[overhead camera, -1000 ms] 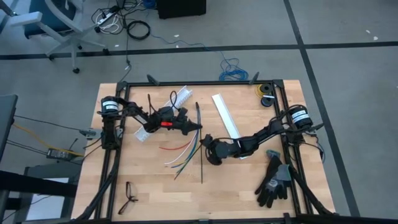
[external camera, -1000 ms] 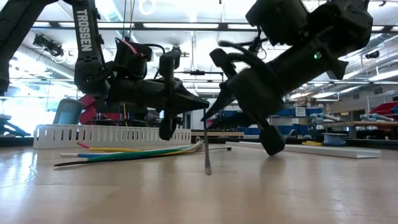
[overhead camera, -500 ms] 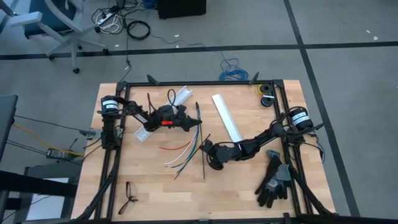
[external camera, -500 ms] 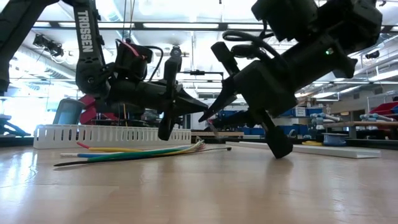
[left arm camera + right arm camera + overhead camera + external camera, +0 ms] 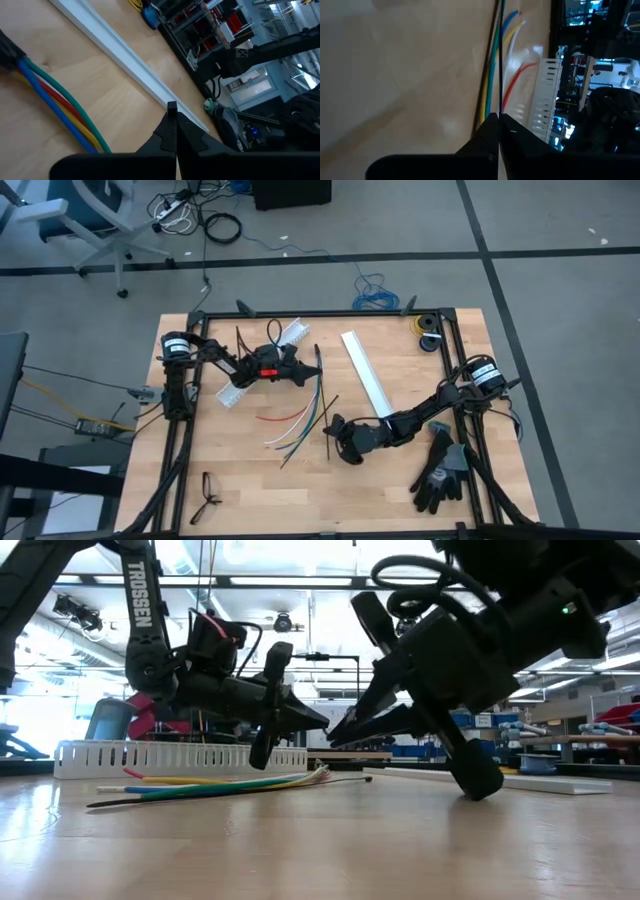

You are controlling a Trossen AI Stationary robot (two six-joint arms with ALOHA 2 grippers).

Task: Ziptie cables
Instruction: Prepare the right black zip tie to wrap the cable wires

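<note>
The right end effector (image 5: 330, 431) sits low over the near-middle of the bench (image 5: 250, 490), clenched on a thin black strip (image 5: 327, 413) that runs away from it towards the far side; the cables (image 5: 295, 423) lie just to its left, fanned flat with their long axis running near-left to far-right. Farther back, the left end effector (image 5: 317, 371) hovers beyond the cables' sheathed end, shut and empty; the right arm looks the nearer. No container is in play; a white slotted channel (image 5: 364, 376) lies beyond.
</note>
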